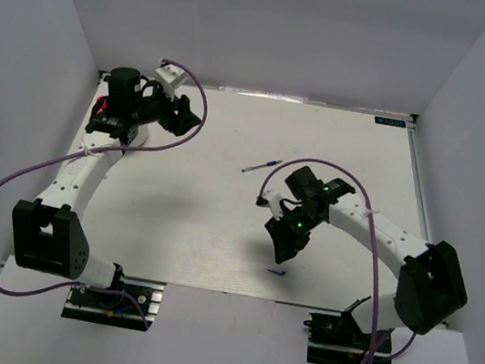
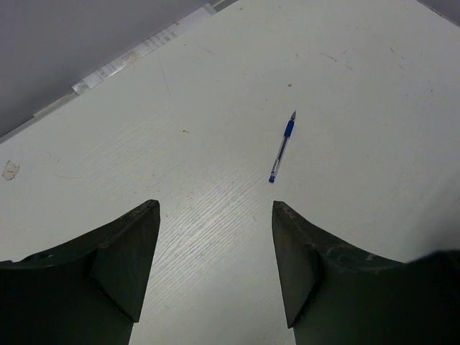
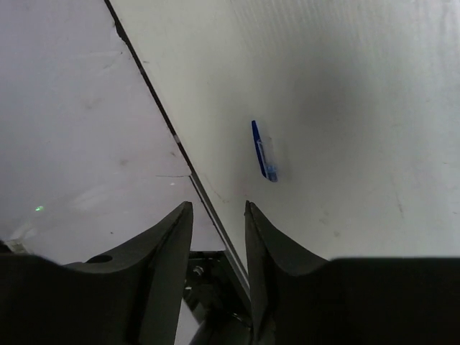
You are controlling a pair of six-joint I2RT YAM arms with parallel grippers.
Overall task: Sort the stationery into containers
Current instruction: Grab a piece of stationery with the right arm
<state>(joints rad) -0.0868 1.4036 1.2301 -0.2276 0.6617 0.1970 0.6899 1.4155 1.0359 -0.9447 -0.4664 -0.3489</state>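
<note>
Hanging empty, the right gripper point(image 3: 218, 207) has its jaws slightly apart, a blue pen cap point(image 3: 264, 151) at centre frame beyond them; the left gripper point(image 2: 214, 208) gapes wide, a blue pen point(image 2: 282, 147) just right of centre.

Thin pen point(image 2: 282, 147), blue grip: one. Small blue cap-like piece point(image 3: 264, 151): one.

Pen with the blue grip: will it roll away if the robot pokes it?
Probably yes: the pen looks thin and round, lying flat on the smooth table, so a sideways poke may roll it. It looks stiff and light, so it likely lifts without bending.
</note>
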